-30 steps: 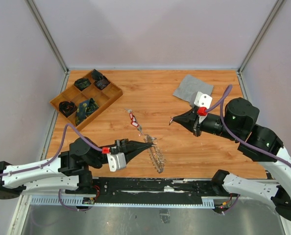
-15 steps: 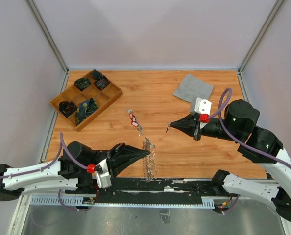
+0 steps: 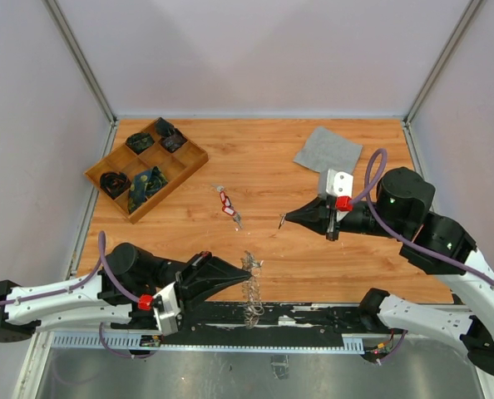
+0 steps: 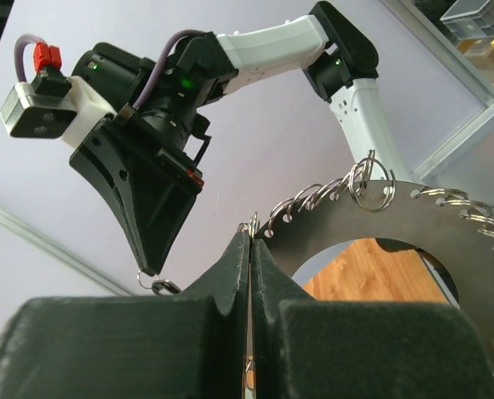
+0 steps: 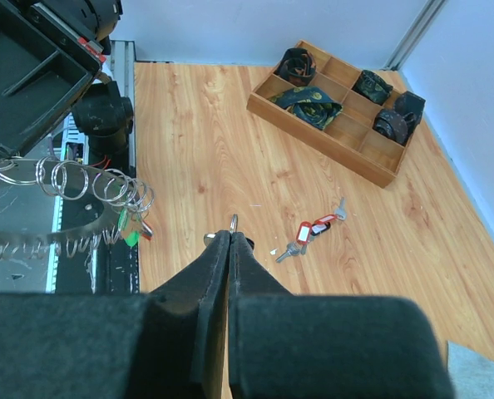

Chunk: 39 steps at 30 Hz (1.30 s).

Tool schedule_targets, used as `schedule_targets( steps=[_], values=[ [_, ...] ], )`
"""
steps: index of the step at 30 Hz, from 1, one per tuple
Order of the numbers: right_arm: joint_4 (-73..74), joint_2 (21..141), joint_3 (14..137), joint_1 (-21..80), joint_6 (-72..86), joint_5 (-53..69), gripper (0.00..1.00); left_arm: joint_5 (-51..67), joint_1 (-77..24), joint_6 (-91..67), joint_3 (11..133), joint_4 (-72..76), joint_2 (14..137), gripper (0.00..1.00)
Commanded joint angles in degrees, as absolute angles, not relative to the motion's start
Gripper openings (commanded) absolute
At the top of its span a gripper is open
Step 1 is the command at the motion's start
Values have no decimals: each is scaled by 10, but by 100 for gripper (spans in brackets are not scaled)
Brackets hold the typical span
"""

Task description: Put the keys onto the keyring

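My left gripper (image 3: 249,268) is shut on the rim of the keyring (image 3: 251,287), a large thin silver ring fringed with small split rings, and holds it on edge near the table's front edge. In the left wrist view the keyring (image 4: 413,218) rises from the closed fingertips (image 4: 239,249). My right gripper (image 3: 284,220) is shut on a key by its small split ring (image 5: 233,222), above the table's middle. Loose keys with red tags (image 3: 227,204) lie on the wood, also seen in the right wrist view (image 5: 310,232). A green-tagged key (image 5: 130,237) hangs on the keyring (image 5: 64,179).
A wooden divided tray (image 3: 193,158) with dark bundles stands at the back left. A grey cloth square (image 3: 328,150) lies at the back right. Pale walls enclose the table; a black rail (image 3: 313,314) runs along the near edge.
My left gripper has drawn back toward the near edge and turned, carrying the keyring with it. My right gripper has moved a little left and nearer, still holding its key.
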State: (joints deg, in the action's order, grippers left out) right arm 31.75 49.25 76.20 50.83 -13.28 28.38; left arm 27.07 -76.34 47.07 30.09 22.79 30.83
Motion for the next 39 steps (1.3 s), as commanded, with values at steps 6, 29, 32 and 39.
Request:
schedule_targets(
  steps=[6,29,32,39],
  values=[
    [325,497,763,507,-145,315,1,308,-768,518,305,225,295,0],
    [333,493,767,507,-158,339,0,291,-768,526,295,235,285,1],
    [327,487,764,508,-155,339,1,268,-768,514,287,258,284,1],
    [320,482,767,507,-150,349,1,175,-768,432,241,403,278,1]
  ],
)
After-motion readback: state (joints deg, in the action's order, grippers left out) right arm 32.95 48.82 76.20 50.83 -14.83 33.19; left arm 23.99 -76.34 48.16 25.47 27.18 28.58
